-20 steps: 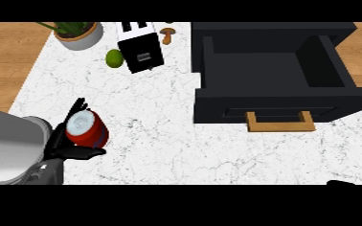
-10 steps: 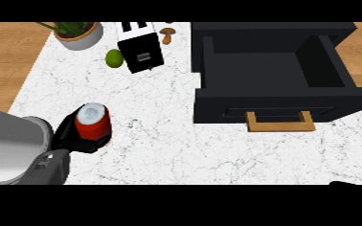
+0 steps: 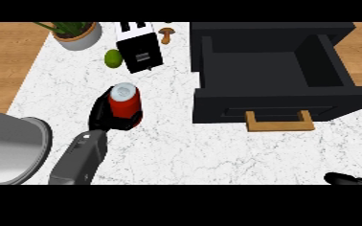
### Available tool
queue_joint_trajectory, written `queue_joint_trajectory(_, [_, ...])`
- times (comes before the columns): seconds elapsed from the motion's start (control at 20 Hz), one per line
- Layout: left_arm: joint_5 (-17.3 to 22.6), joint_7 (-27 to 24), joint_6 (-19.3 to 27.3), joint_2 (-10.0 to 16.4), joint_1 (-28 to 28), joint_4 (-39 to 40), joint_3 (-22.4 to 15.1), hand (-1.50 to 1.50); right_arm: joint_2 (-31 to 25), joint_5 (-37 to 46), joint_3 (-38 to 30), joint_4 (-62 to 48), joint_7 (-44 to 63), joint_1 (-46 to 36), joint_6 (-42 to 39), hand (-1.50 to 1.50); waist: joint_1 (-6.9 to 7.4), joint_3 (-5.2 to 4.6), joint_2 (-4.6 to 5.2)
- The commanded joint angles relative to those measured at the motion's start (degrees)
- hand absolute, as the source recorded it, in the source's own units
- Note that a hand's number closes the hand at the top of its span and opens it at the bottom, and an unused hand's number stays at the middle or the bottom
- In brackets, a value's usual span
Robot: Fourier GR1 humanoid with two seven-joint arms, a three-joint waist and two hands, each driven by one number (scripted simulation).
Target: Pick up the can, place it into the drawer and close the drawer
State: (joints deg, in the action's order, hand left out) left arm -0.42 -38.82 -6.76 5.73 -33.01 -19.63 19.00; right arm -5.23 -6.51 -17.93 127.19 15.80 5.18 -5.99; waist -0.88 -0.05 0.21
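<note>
A red can (image 3: 125,103) with a silver top is held upright above the white counter, left of the drawer. My left hand (image 3: 106,117) is curled round it from below and behind, hiding the can's lower part. The black drawer (image 3: 272,72) stands pulled open at the right, its inside bare, with a wooden handle (image 3: 279,122) on its front. Only a dark tip of my right hand (image 3: 344,178) shows at the lower right corner; its fingers are out of sight.
A black toaster (image 3: 139,53) stands at the back, a green lime (image 3: 113,58) to its left and a brown mushroom (image 3: 167,34) to its right. A potted plant (image 3: 75,32) sits at the back left. Wooden floor borders the counter's left edge.
My left hand has carried the can up and to the right, from the lower left toward the drawer. The forearm now stretches further into view. The drawer has not moved.
</note>
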Motion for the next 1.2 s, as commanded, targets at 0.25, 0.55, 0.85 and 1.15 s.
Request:
queue_joint_trajectory(0.25, [2.4, 4.6, 6.9, -5.6, -5.6, -5.9, -1.4, 1.50, 1.4, 2.0, 0.4, 1.2, -1.0, 2.6, 0.1, -1.50, 0.57, 0.06, -0.28])
queue_joint_trajectory(0.55, [2.9, 13.7, 8.9, -5.7, -8.6, -15.0, -6.1, 1.50, 2.3, 1.7, 0.8, 6.3, 1.0, 4.5, 0.5, -1.50, 0.77, 0.09, -0.57])
queue_joint_trajectory(0.85, [8.2, 27.6, 12.7, -5.7, -12.9, -25.1, -15.9, 1.50, -0.2, 4.1, 0.5, 1.7, 2.8, -2.1, 2.2, -1.50, 1.12, 0.07, -0.66])
queue_joint_trajectory(1.15, [12.5, 38.4, 19.7, -5.7, -19.7, -32.0, -21.4, 1.50, 1.3, 3.2, 1.2, 2.4, 1.7, 0.7, 1.2, -1.50, 0.55, 0.08, -0.46])
